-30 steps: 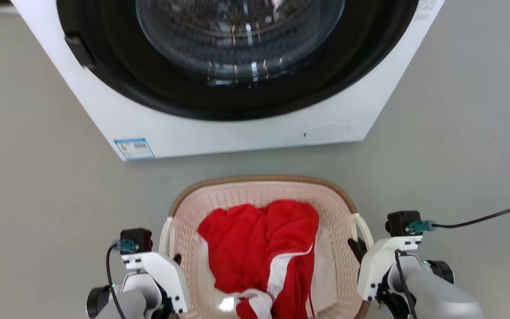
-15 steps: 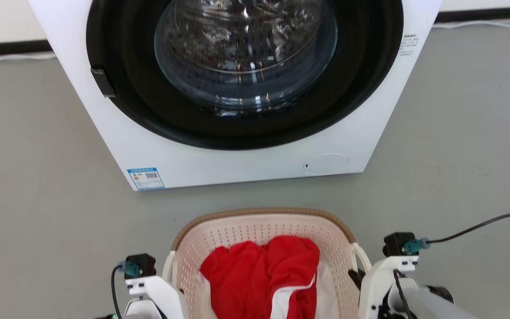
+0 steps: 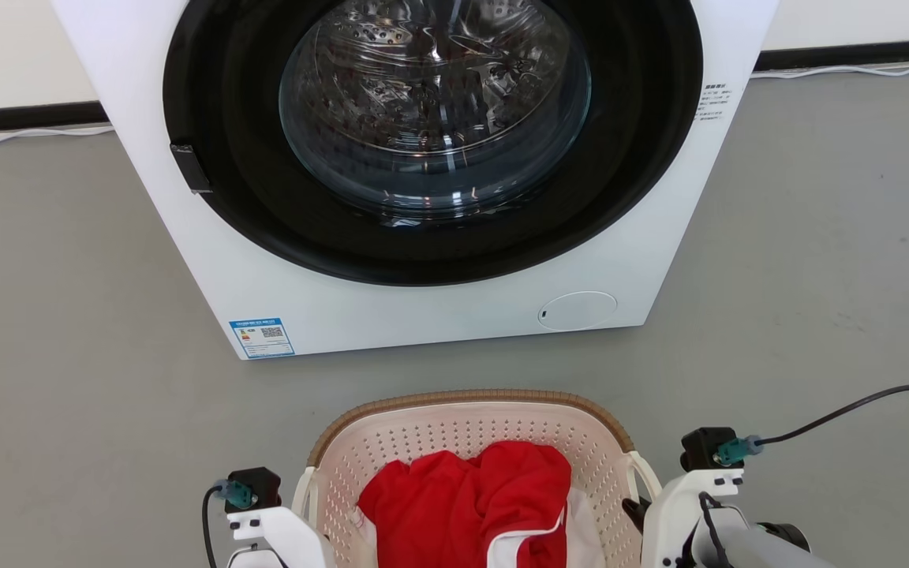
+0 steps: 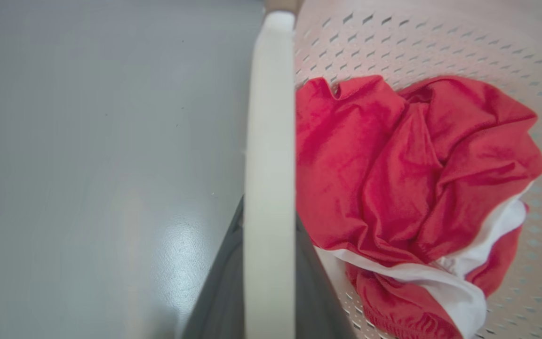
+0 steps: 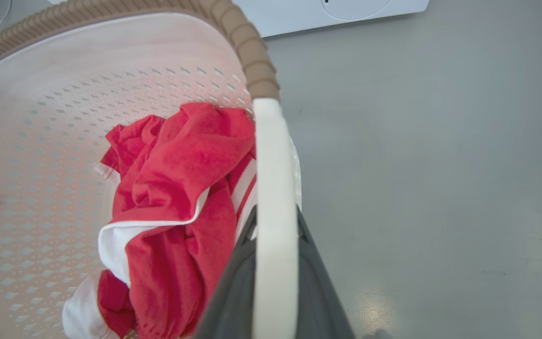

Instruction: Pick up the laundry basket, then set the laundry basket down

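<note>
The laundry basket (image 3: 466, 430) is at the bottom middle of the head view, cream with perforated walls and a brown woven-look rim (image 3: 470, 395). Red and white clothes (image 3: 470, 505) lie inside it. My left gripper (image 4: 269, 273) is shut on the basket's white left handle (image 4: 269, 141), one dark finger on each side of the bar. My right gripper (image 5: 275, 273) is shut the same way on the white right handle (image 5: 273, 165). In the head view the right gripper (image 3: 634, 509) shows dark against that handle. The basket's near half is cut off by the head view's bottom edge.
A white front-loading washing machine (image 3: 423, 315) with a shut round glass door (image 3: 435, 102) stands right behind the basket. Grey floor (image 3: 68, 355) spreads to both sides. A black cable (image 3: 857, 402) runs from my right wrist. White cords (image 3: 833, 71) lie along the back wall.
The camera has moved: the washing machine and the basket sit lower in the head view, and the back wall now shows. Both grippers stay on the handles.
</note>
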Robot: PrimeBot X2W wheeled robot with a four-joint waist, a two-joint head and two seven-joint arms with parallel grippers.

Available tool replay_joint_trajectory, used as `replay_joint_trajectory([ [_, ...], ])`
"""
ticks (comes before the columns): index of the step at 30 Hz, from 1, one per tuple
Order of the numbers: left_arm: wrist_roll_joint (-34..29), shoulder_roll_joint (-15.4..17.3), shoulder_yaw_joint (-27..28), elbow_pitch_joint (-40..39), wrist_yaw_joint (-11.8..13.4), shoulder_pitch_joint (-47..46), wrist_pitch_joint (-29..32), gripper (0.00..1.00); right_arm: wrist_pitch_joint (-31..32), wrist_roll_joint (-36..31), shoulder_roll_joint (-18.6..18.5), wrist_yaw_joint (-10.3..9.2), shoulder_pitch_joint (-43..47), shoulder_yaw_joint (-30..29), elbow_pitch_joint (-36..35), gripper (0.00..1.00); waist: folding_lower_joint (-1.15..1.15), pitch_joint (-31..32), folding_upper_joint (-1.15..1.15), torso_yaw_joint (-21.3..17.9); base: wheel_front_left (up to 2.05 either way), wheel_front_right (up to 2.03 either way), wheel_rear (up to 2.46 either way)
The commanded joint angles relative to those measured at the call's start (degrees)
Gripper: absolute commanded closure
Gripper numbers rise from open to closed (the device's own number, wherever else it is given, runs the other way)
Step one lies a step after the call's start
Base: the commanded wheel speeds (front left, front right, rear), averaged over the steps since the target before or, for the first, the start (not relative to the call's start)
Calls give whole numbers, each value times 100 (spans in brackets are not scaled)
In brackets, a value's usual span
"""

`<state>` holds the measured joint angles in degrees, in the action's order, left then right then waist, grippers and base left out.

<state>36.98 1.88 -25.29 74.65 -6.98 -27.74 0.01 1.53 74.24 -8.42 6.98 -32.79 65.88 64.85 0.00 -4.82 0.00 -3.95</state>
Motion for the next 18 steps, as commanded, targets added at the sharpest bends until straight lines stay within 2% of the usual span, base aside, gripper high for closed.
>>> replay_joint_trajectory([
  [1,90,99,94,-76,9,-73,-17,100,4,81,38,51,36,76,-92,100,0,0,0,2,0,0,0],
  [18,323,99,-90,-71,52,-143,-18,100,-50,316,3,51,-53,301,-101,100,0,-81,0,15,0,0,0],
])
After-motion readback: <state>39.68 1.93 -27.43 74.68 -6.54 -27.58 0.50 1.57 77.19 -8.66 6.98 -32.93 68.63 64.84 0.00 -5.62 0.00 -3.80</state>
